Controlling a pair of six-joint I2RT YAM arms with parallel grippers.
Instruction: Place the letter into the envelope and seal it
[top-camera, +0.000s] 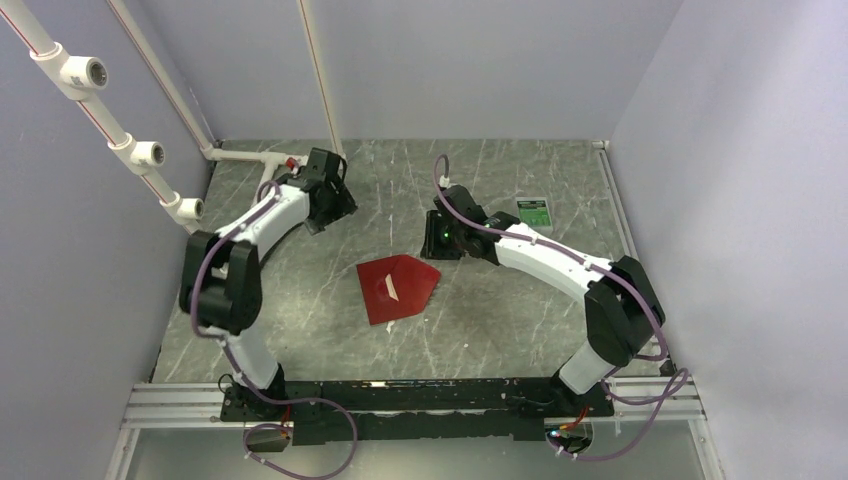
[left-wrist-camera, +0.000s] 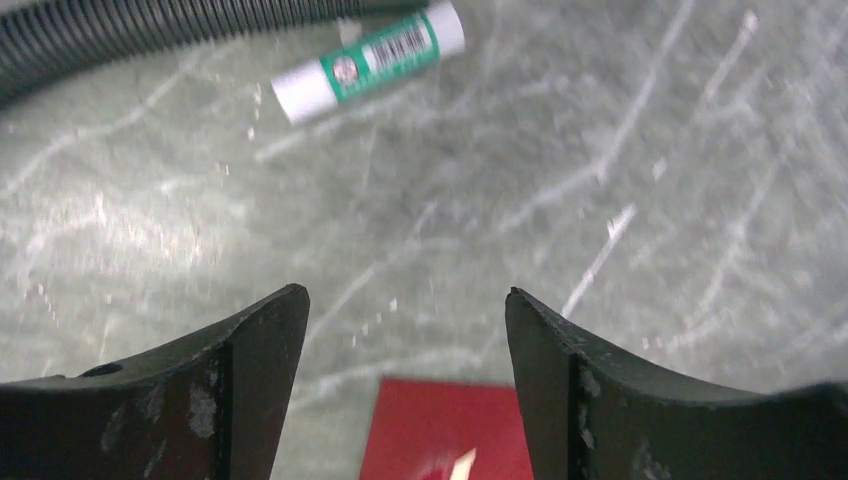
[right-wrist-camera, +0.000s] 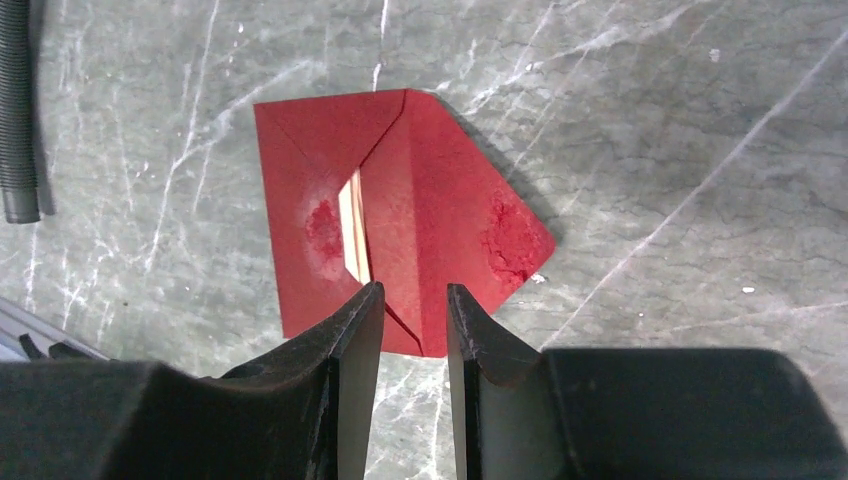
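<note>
The dark red envelope (top-camera: 398, 287) lies flat at the table's middle, and its pointed flap (right-wrist-camera: 500, 235) is open and points away from the body. Only a thin pale strip of the letter (right-wrist-camera: 352, 225) shows in the envelope's mouth; the rest is inside. Rough darker patches mark the flap tip and the body. My right gripper (right-wrist-camera: 412, 290) hovers by the envelope's far right edge, its jaws a narrow gap apart and empty; it also shows in the top view (top-camera: 437, 243). My left gripper (left-wrist-camera: 405, 305) is wide open and empty, up and to the left of the envelope (left-wrist-camera: 440, 430).
A white-and-green glue stick (left-wrist-camera: 370, 60) lies ahead of the left gripper beside a black corrugated hose (left-wrist-camera: 150, 30). A small white-and-green box (top-camera: 534, 212) lies at the back right. White pipes (top-camera: 250, 155) run along the left wall and back left corner.
</note>
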